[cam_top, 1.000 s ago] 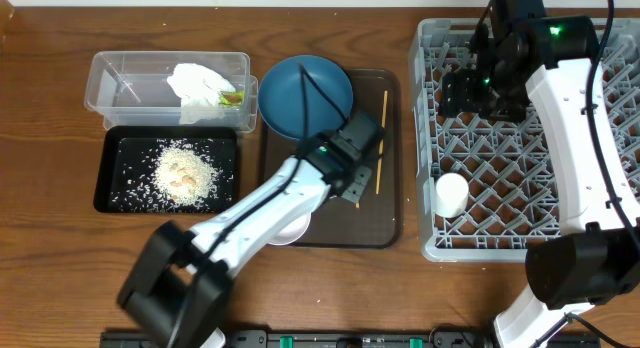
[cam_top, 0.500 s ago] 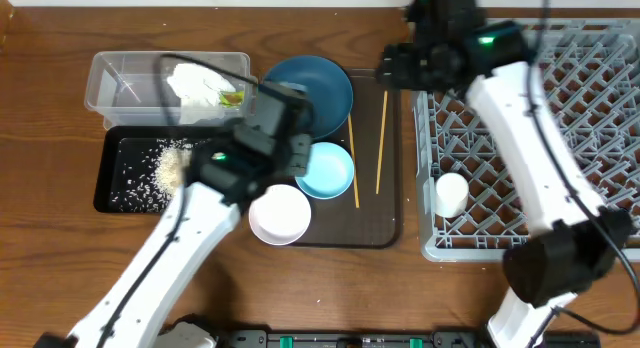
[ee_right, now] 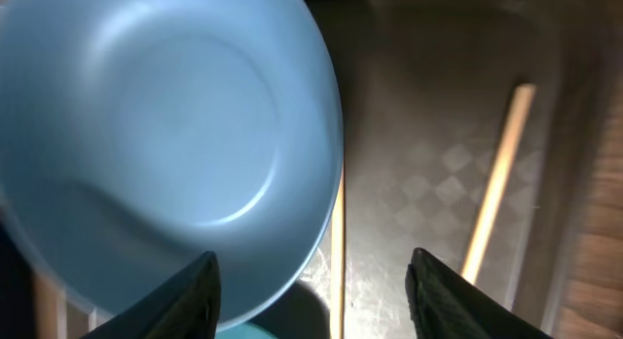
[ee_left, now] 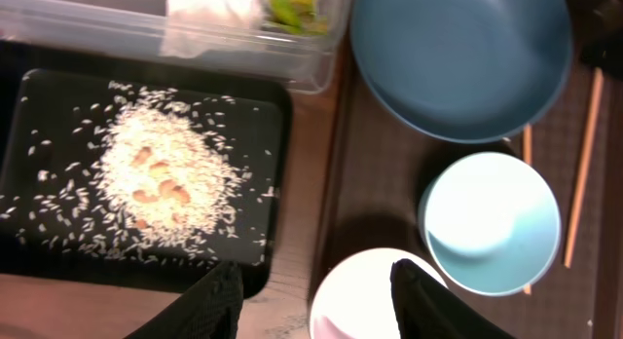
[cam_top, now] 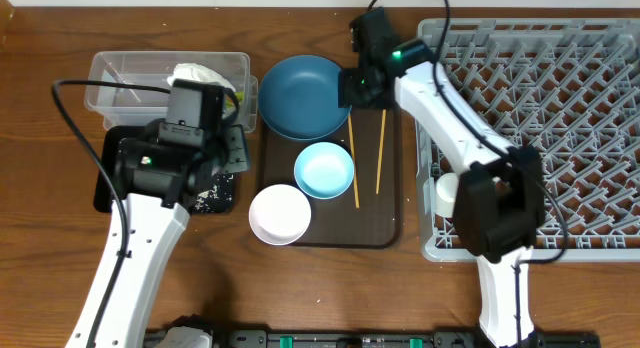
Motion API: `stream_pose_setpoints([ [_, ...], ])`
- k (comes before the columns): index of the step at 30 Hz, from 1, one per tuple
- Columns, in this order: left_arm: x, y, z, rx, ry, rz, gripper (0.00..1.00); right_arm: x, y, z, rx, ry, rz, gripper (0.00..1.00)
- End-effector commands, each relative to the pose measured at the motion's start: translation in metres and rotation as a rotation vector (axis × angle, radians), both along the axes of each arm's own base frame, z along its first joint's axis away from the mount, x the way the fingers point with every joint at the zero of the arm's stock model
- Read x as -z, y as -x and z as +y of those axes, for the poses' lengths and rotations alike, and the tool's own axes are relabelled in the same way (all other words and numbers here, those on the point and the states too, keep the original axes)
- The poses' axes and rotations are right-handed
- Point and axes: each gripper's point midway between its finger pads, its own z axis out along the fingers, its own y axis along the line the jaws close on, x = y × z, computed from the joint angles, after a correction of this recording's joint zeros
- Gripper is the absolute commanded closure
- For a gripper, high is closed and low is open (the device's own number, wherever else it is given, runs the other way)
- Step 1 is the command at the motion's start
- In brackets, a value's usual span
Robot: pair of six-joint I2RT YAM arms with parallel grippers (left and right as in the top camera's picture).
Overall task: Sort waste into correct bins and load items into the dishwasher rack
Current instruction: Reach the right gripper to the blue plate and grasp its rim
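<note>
The overhead view looks straight down on the whole surface (cam_top: 400, 298), the left wrist view down from nearer, the right wrist view nearest, all sharing the blue plate (cam_top: 305, 96).

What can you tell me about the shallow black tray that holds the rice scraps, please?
The black tray is shallow, rectangular with rounded corners, and looks like plastic. It lies flat on the wooden table, just in front of the clear tub and left of the brown serving tray. A heap of whitish rice with a few tan bits sits mid-tray, loose grains scattered around it. Nothing grips it.
</note>
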Motion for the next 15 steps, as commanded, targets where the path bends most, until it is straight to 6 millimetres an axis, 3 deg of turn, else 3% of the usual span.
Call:
stream_pose_setpoints([
  [1,-0.006,-0.001,0.007,-0.027,0.007,-0.013,0.46,0.025,0.004,0.008,0.023,0.027,0.035,0.45],
  [9,-0.006,-0.002,0.011,-0.039,0.004,-0.015,0.42,0.072,0.006,0.015,0.015,0.056,0.085,0.67],
  [15,-0.006,-0.002,0.012,-0.042,-0.002,-0.016,0.41,0.071,0.004,0.014,0.021,0.062,0.075,0.74],
])
